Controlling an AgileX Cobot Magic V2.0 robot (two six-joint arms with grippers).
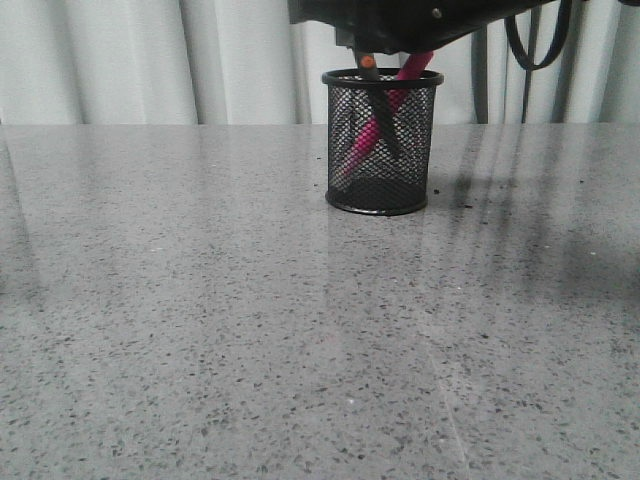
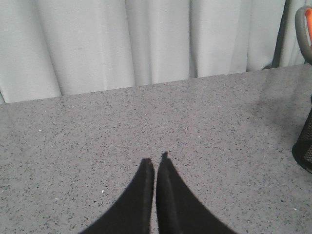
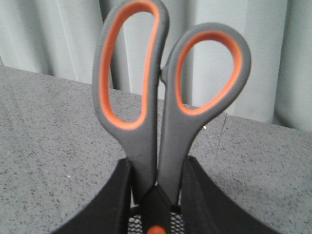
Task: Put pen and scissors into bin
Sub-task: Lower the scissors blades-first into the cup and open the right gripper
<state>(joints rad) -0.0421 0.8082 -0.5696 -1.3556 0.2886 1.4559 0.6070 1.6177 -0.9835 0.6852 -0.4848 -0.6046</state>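
Observation:
The black mesh bin [image 1: 381, 140] stands at the middle far side of the table. The pink pen [image 1: 372, 130] leans inside it, its upper end above the rim. The scissors [image 1: 380, 110] stand blades down in the bin, with the orange pivot dot just above the rim. My right gripper [image 1: 372, 45] is over the bin, shut on the scissors [image 3: 161, 131] just below the grey, orange-lined handles. The bin's mesh [image 3: 175, 223] shows below between the fingers. My left gripper [image 2: 155, 161] is shut and empty, high over the bare table, left of the bin [image 2: 304, 144].
White curtains [image 1: 150, 60] hang behind the table's far edge. The grey speckled table [image 1: 300, 330] stretches wide in front of the bin. A black cable [image 1: 535, 40] hangs at the upper right. A scissors handle [image 2: 303, 24] shows at the left wrist view's edge.

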